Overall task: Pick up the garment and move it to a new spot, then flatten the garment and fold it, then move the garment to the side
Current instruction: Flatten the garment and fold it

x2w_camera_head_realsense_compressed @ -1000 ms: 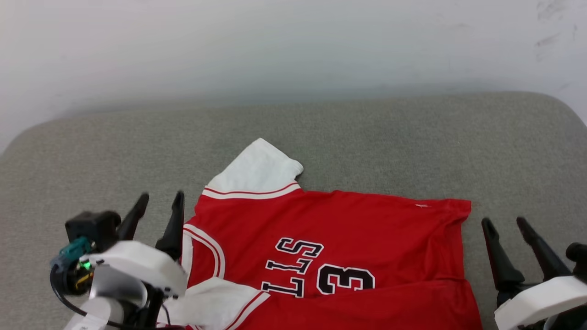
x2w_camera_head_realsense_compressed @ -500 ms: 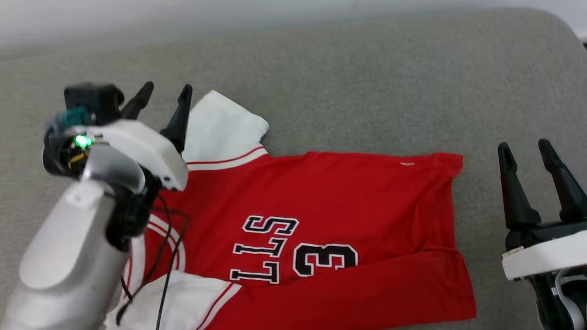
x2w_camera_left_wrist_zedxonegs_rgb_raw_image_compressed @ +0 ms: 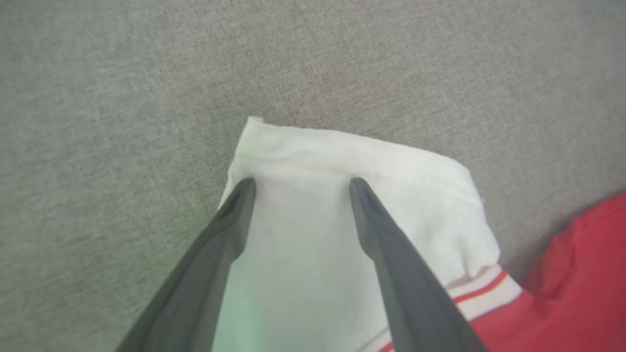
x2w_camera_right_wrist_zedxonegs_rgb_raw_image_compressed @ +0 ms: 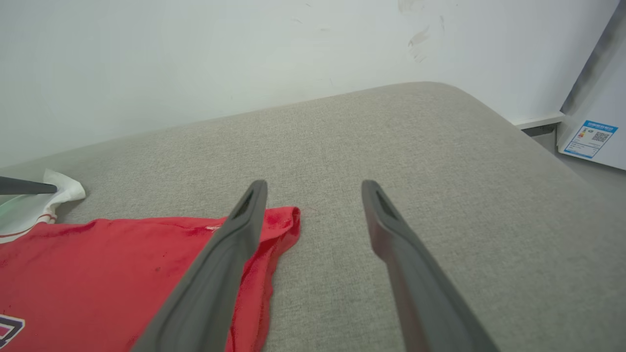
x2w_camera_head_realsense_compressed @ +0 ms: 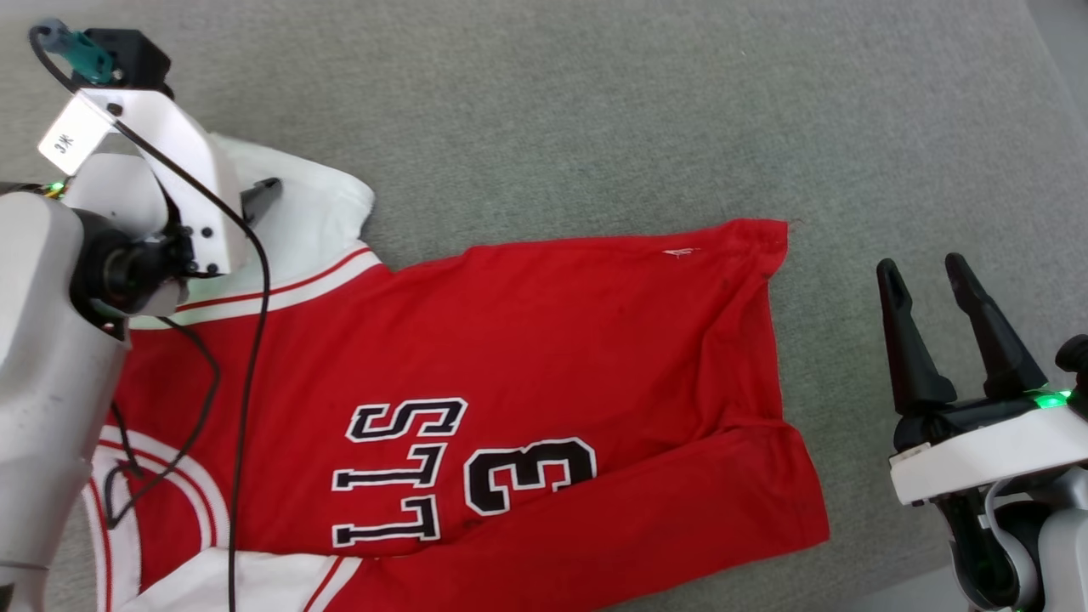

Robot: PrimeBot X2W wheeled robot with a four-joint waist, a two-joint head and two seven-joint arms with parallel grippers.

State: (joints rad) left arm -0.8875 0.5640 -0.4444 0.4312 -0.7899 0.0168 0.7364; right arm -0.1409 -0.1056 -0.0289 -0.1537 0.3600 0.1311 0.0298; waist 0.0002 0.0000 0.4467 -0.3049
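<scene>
Your left jaws stand spread wide and pinch nothing. Their fingertips (x2w_camera_left_wrist_zedxonegs_rgb_raw_image_compressed: 246, 190) sit over the white sleeve end (x2w_camera_left_wrist_zedxonegs_rgb_raw_image_compressed: 401, 171) of the garment (x2w_camera_head_realsense_compressed: 552, 340), close to the sleeve's hem; you cannot tell whether they press on the cloth. Beyond those tips lies bare grey cushion (x2w_camera_left_wrist_zedxonegs_rgb_raw_image_compressed: 122, 98). To their right in the left wrist view, the striped trim (x2w_camera_left_wrist_zedxonegs_rgb_raw_image_compressed: 484, 288) leads into the red body.

Your right jaws are spread too and hold nothing, their fingertips (x2w_camera_right_wrist_zedxonegs_rgb_raw_image_compressed: 257, 190) hanging over the cushion. The garment's red bottom corner (x2w_camera_right_wrist_zedxonegs_rgb_raw_image_compressed: 286, 217) lies just to the left of them, and the head view shows it apart from the fingers. From that corner the garment stretches flat across the cushion toward the left jaws, with its black-and-white lettering (x2w_camera_head_realsense_compressed: 399, 467) face up. Past the right jaws the cushion meets a pale wall (x2w_camera_right_wrist_zedxonegs_rgb_raw_image_compressed: 195, 63).
</scene>
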